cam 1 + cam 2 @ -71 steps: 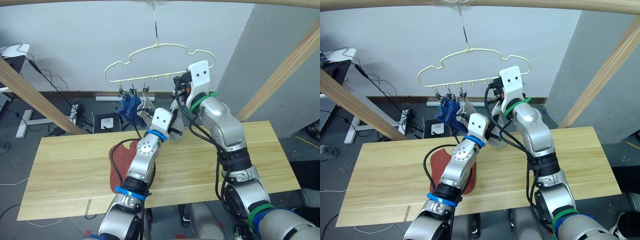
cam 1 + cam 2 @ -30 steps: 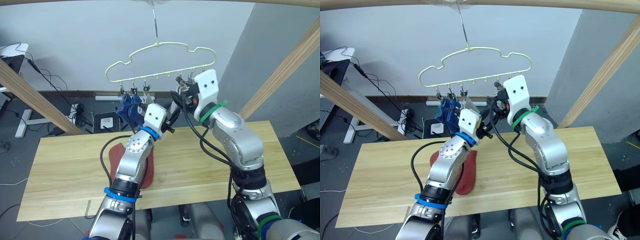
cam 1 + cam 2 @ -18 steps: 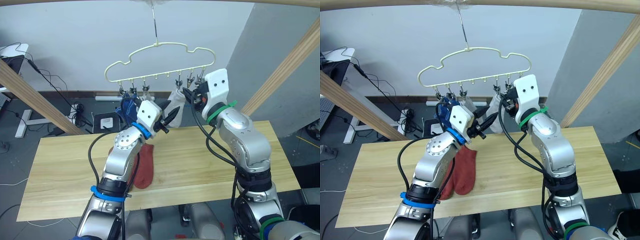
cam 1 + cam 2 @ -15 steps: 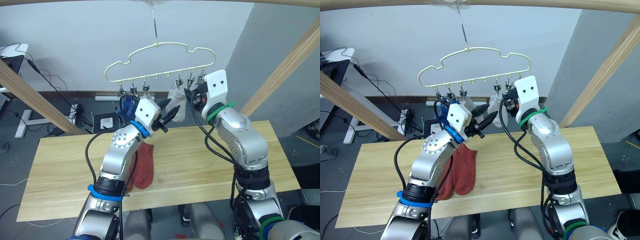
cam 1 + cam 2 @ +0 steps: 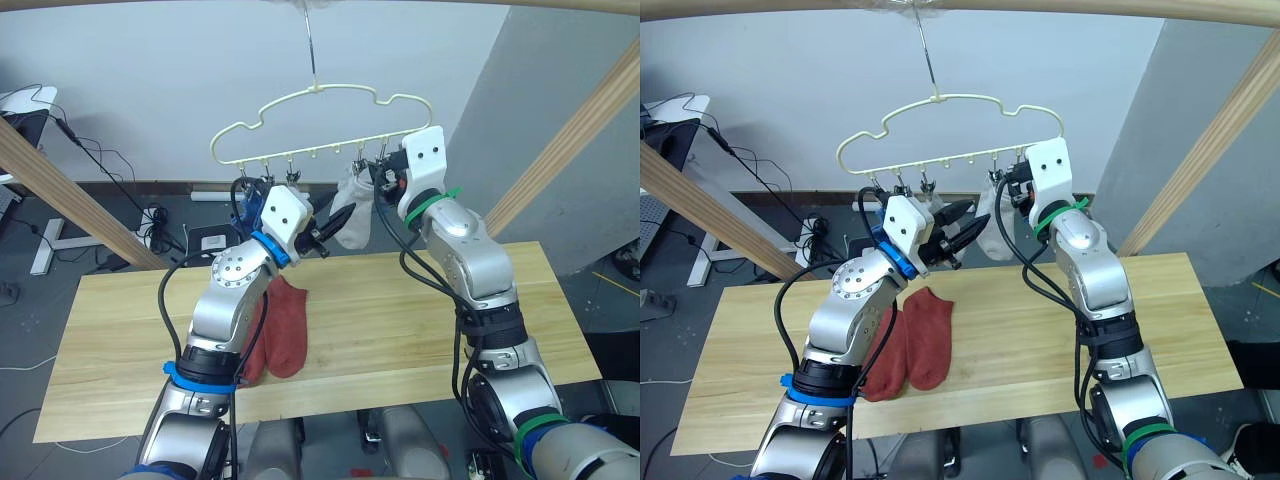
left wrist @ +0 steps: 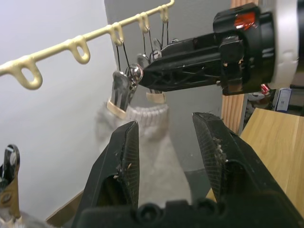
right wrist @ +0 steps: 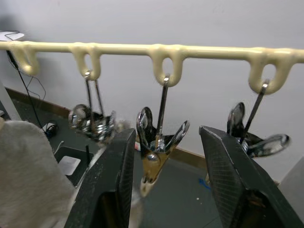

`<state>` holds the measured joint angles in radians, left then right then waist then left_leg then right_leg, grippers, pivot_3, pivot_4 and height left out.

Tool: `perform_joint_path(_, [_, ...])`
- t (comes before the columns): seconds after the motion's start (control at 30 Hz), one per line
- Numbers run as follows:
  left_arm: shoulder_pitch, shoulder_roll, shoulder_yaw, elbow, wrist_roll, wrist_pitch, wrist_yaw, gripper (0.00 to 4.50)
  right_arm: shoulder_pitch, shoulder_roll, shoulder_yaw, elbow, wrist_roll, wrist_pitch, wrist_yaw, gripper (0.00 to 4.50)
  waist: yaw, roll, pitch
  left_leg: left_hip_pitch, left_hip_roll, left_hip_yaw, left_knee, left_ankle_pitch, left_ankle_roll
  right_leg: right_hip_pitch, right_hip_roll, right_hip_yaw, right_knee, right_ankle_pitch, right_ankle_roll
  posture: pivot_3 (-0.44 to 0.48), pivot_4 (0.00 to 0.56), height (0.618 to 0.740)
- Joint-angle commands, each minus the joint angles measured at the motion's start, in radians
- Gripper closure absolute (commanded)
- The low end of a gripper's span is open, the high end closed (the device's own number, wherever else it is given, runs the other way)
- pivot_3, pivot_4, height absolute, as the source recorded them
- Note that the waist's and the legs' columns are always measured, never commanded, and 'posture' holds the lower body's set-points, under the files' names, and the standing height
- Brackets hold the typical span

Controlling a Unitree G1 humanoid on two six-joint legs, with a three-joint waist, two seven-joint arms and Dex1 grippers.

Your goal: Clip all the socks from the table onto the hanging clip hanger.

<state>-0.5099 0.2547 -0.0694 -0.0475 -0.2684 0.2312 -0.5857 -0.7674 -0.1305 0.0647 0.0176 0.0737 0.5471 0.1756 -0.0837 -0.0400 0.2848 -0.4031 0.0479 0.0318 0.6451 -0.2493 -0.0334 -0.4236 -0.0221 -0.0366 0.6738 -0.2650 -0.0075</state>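
Left wrist view gives me my left end effector point(image 6: 165, 137) spread apart just short of the clipped grey sock point(image 5: 352, 208), right end effector point(image 7: 164, 142) apart straddling a clip, and the eye views give me red socks point(image 5: 910, 343) mid-surface point(image 5: 420, 320) with bare wood around.

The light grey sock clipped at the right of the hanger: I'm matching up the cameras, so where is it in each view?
Left eye view: the light grey sock hangs just right of centre, upper half.
Right eye view: same spot.
Left wrist view: behind the left end effector, under a clip.
Right wrist view: probably the pale fabric outside the right end effector.
Shared landmark: the clip hanger, its cream looped bar.
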Motion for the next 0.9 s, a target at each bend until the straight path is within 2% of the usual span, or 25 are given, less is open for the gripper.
perform_joint_path(0.03, [-0.016, 0.002, 0.021, -0.047, -0.016, -0.006, 0.003, 2.49, -0.035, 0.005, 0.005, 0.007, -0.011, -0.05, 0.008, 2.28, 0.0, 0.0, 0.0, 0.0, 0.0, 0.0, 0.0, 0.0, 0.0, 0.0, 0.0, 0.0, 0.0, 0.0, 0.0, -0.154, 0.276, 0.74])
perform_joint_path(0.77, [-0.007, 0.007, 0.028, -0.055, -0.016, 0.0, 0.011, 2.49, -0.089, 0.055, -0.002, 0.094, -0.008, -0.112, 0.022, 2.28, 0.001, 0.0, 0.0, 0.0, 0.0, 0.0, 0.0, 0.0, 0.0, 0.0, 0.0, 0.0, 0.001, 0.0, 0.0, -0.138, 0.273, 0.74])
perform_joint_path(0.87, [-0.003, 0.007, 0.027, -0.056, -0.014, -0.002, 0.011, 2.49, -0.092, 0.057, -0.007, 0.099, -0.008, -0.117, 0.019, 2.89, 0.001, 0.0, 0.0, 0.0, 0.0, 0.0, 0.0, 0.0, 0.0, 0.0, 0.0, 0.0, 0.001, 0.0, 0.0, -0.138, 0.273, 0.74])
perform_joint_path(0.9, [0.0, 0.007, 0.026, -0.057, -0.013, -0.003, 0.012, 2.49, -0.093, 0.057, -0.008, 0.099, -0.007, -0.117, 0.019, 3.24, 0.001, 0.0, 0.0, 0.0, 0.0, 0.0, 0.0, 0.0, 0.0, 0.0, 0.0, 0.0, 0.001, 0.0, 0.0, -0.139, 0.273, 0.74])
